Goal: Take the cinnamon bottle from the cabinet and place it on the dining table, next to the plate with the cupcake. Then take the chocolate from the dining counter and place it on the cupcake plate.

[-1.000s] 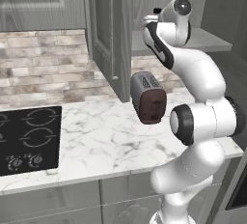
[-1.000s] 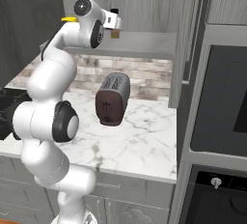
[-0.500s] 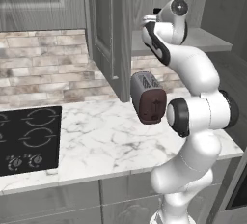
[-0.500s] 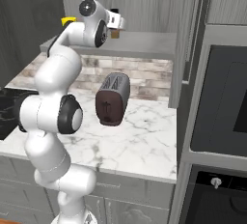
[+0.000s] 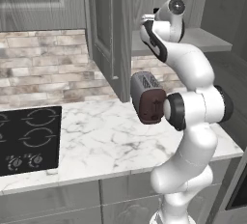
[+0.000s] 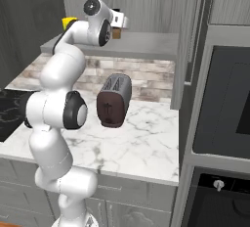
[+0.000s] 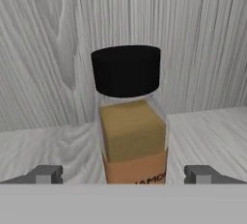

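Up on the cabinet (image 5: 108, 35) shelf, your gripper (image 7: 124, 175) faces the cinnamon bottle (image 7: 131, 121).
You've got the fingers (image 7: 44, 174) spread wide, one on each side of the bottle and clear of it, nothing gripped. It stands upright on the grey shelf, black cap up, against the wood-grain back wall. Below, a dark toaster (image 6: 114, 100) sits on the marble worktop (image 5: 96, 141), right of the black hob (image 5: 26, 138).
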You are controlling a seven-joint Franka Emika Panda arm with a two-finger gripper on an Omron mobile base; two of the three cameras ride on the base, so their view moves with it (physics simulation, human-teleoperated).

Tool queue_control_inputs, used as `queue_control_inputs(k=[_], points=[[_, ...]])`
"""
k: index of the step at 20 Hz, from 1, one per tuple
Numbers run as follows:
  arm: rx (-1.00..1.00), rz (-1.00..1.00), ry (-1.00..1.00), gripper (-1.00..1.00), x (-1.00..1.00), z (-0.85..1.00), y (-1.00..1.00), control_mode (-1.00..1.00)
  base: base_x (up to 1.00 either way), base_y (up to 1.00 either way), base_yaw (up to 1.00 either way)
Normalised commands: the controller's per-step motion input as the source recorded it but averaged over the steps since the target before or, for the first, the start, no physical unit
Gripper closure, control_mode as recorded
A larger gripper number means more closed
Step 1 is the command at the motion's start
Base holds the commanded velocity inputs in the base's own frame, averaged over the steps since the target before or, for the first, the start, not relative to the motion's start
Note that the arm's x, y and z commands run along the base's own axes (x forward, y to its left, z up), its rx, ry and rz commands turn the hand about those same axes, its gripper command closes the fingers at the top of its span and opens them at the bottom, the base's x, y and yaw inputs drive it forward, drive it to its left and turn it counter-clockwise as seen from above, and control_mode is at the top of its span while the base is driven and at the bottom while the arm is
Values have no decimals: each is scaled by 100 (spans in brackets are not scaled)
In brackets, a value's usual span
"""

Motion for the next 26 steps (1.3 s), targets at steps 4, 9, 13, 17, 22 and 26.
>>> queue_control_inputs(k=[4,9,13,17,22,26], points=[[0,0,0,-100,20,0,0,-100,0,0,0],[0,0,0,-100,17,-1,0,-100,0,0,0],[0,0,0,-100,18,-3,0,-100,0,0,0],[0,0,0,100,1,-1,0,-100,0,0,0],[-1,0,0,100,-8,-4,0,-100,0,0,0],[-5,0,0,100,-73,-16,0,-100,0,0,0]])
